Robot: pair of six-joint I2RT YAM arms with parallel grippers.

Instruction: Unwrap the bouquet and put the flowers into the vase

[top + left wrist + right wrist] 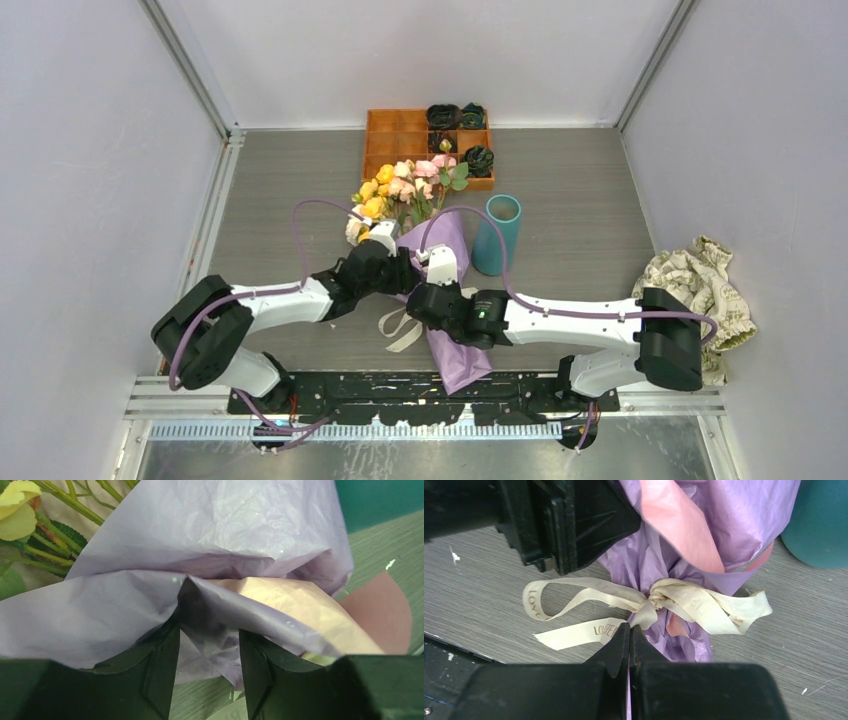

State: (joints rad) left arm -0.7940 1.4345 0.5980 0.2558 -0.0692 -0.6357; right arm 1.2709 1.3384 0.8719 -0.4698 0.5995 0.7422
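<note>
From above, the bouquet (452, 238) lies mid-table (590, 200). Its flowers (400, 188) reach the orange tray (392, 135) at the far edge, and its wrapped foot overhangs the near edge. The vase (497, 235) stands upright just right of it. There is bare grey surface left and right, a crumpled cloth (700, 285) by the right wall, and white walls close in.

Left wrist: the left gripper (400, 268) has its fingers (160, 675) apart, with a fold of purple paper between them.

Right wrist: the right gripper (425, 298) has its fingers (616, 645) pressed together at the ribbon (684, 600) tail by the knot. Whether they pinch it is unclear.
</note>
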